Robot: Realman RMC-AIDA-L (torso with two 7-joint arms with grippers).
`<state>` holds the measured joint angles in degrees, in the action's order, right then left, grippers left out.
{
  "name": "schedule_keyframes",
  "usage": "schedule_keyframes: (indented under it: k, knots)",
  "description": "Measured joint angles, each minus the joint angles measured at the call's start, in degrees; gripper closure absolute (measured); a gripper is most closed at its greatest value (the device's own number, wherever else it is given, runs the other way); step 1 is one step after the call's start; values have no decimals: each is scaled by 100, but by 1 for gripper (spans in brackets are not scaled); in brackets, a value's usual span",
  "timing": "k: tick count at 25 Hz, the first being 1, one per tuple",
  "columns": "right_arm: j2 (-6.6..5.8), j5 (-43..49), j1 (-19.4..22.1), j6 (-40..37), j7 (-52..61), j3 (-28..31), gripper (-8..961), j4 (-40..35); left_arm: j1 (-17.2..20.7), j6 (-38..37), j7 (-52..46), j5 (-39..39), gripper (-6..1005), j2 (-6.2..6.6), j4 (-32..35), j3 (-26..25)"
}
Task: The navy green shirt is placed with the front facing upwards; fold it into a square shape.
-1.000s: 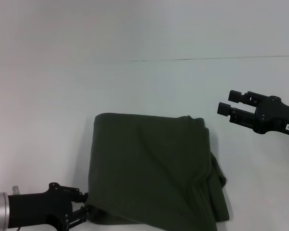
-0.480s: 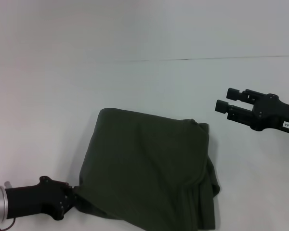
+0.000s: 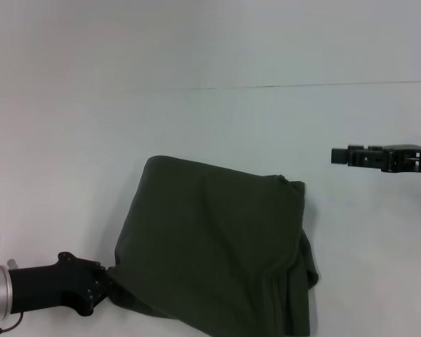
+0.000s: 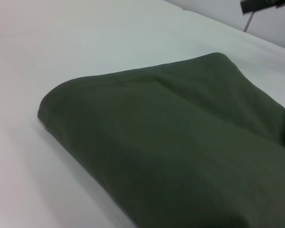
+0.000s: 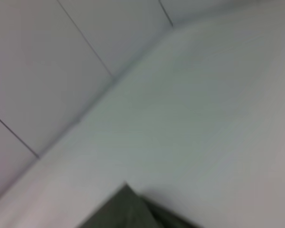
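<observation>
A white table [image 3: 70, 140] carries the folded navy green shirt [image 3: 217, 239].

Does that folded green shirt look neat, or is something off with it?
Not quite neat. The navy green shirt lies askew on the table, and loose layers bunch out along its right edge. The left gripper sits at its near left corner; the right gripper hovers apart.

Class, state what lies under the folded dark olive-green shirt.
The dark olive-green cotton shirt rests on the white table. Folded layers show at its right edge; the covered underside and any lettering cannot be seen.
</observation>
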<state>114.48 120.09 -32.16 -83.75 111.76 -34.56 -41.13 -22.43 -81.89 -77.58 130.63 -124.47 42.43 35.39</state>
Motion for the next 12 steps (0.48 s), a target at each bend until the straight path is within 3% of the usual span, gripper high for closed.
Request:
schedule_keyframes:
  k: [1,4,12]
  knots:
    - [-85,224,-98,-13,426,-97,289,-5,-2,-3,0,0,976,1,3,5]
    - [-158,631,-343,-53,1122,-223,290,13,-11,-17,-1,0,976,2,6,12]
    - [-55,1544,-899,-61,2056,-836,293,39,-52,-134,-3,21,978,7,9,23]
